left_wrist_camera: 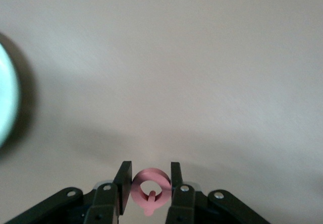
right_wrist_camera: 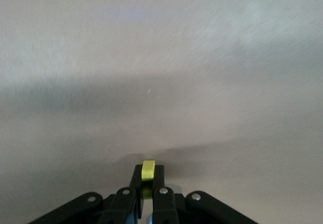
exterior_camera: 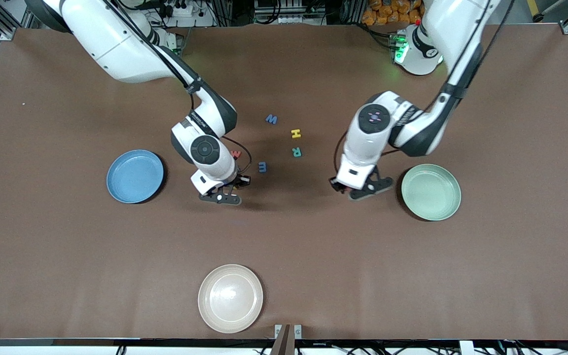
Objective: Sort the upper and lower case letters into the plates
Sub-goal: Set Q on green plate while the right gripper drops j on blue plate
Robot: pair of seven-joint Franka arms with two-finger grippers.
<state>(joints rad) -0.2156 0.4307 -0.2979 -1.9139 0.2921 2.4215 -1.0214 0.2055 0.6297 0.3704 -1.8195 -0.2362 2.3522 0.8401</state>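
Both pincers grip letters: left pincer [left_wrist_camera: 150, 186] clamps a pink ring-shaped letter [left_wrist_camera: 150, 189] between its fingers beside the mint plate [exterior_camera: 431, 192]; right pincer [right_wrist_camera: 147, 183] pinches a yellow letter [right_wrist_camera: 148, 170], low over the table [exterior_camera: 67, 256].

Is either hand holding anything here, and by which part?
Both. The left hand pinches a pink ring-shaped letter across its outer edges. The right hand is shut on a small yellow piece, gripped by its flat sides; which letter it is cannot be told.
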